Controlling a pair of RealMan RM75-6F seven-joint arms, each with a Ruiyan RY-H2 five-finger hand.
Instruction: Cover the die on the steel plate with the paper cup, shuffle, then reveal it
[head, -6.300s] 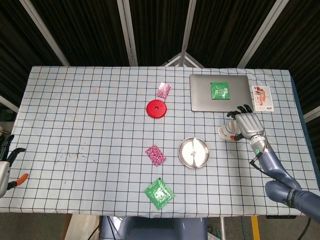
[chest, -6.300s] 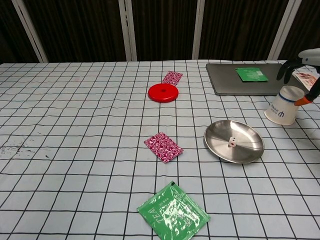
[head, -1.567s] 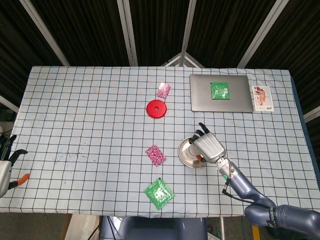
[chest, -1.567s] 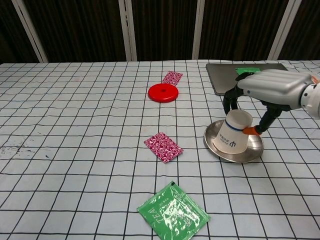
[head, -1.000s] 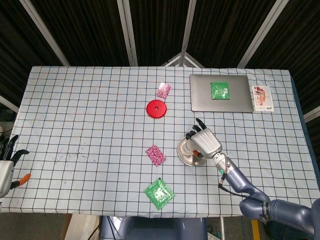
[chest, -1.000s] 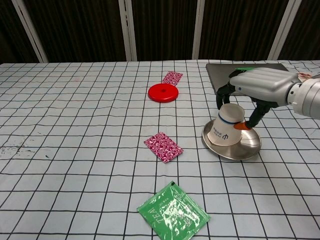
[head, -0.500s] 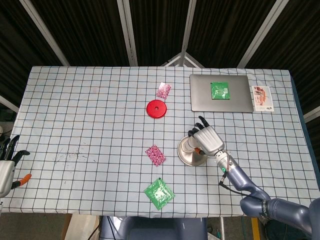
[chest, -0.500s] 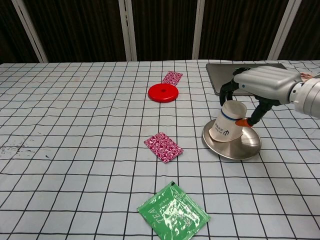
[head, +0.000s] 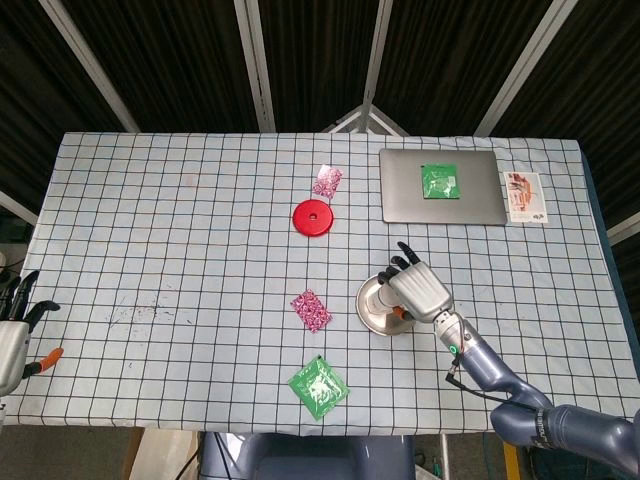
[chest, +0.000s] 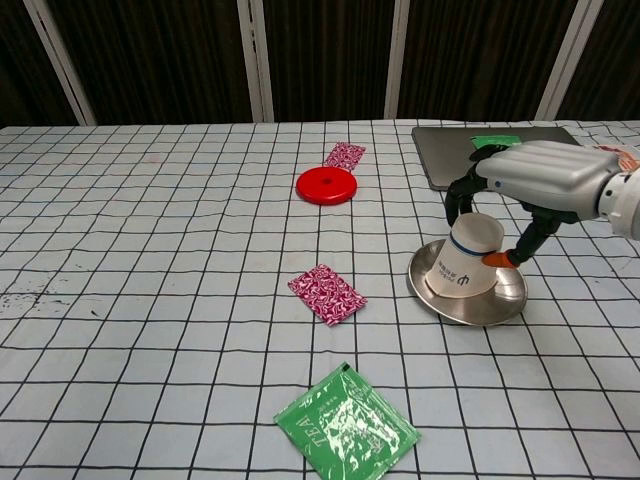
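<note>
At the far lower left of the head view the left hand (head: 12, 330) hangs off the table edge, fingers apart, holding nothing. Right of centre, the right hand (chest: 535, 178) grasps the cup (chest: 463, 258) from the right — upside down, tilted, on the plate (chest: 505, 297). The die is hidden — presumably under the cup.

Checked table (head: 180, 240) bears steel plate (chest: 500, 304), red disc (head: 312, 218), laptop (head: 440, 205) (closed), packets.
</note>
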